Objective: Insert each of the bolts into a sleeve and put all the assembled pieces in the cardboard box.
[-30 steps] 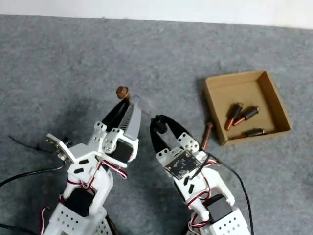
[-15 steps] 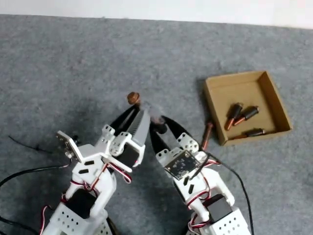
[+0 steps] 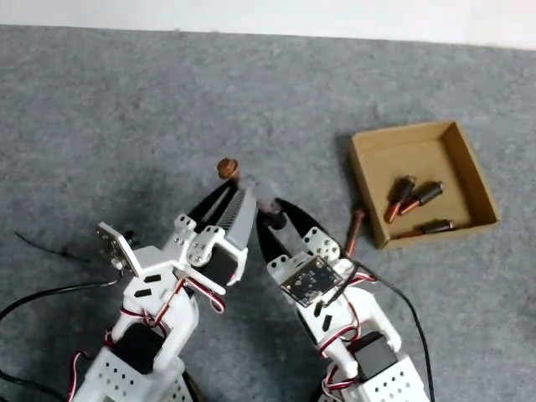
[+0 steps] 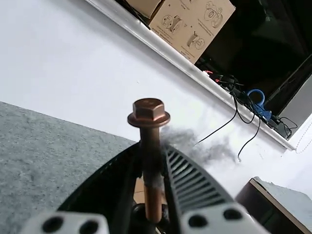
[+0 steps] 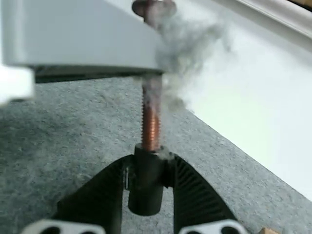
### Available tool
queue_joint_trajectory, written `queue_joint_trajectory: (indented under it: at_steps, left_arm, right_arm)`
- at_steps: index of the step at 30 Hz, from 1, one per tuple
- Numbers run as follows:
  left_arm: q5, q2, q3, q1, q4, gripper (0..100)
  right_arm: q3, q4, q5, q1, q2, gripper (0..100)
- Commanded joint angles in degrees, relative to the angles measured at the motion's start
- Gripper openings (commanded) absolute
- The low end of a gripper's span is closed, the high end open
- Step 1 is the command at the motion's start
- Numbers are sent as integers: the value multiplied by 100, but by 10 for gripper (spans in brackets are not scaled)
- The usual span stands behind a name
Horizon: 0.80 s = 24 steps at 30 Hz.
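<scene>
My left gripper [image 3: 231, 188] is shut on a copper bolt [image 3: 228, 168], its hex head [image 4: 148, 113] sticking out past the fingertips. My right gripper [image 3: 271, 211] is shut on a black sleeve [image 5: 146, 187]. The two grippers meet tip to tip at the table's middle. The bolt's threaded end [image 5: 151, 130] stands at the sleeve's mouth and seems just inside it. The cardboard box [image 3: 406, 130] lies to the right with three assembled pieces [image 3: 400, 198] inside. A loose copper bolt [image 3: 355, 232] rests on the carpet against the box's outer left wall.
Grey carpet [image 3: 126, 109] covers the table, with a white wall strip [image 3: 268, 15] along the far edge. A thin black cable [image 3: 46, 249] trails at the left beside the left arm. The right arm's cable [image 3: 410, 314] runs behind it.
The left arm swung right with the bolt, bringing it over to the right gripper's sleeve. In the last half second nothing has visibly moved.
</scene>
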Motion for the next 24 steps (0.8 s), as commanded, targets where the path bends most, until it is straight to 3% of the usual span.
queue_joint_trajectory:
  at_steps: [1,24]
  left_arm:
    - [-35,-22,119,92,26,7]
    - [-308,-13,119,92,105,7]
  right_arm:
    - [716,-92,35,-22,-92,5]
    - [716,-101,18,-48,-92,5]
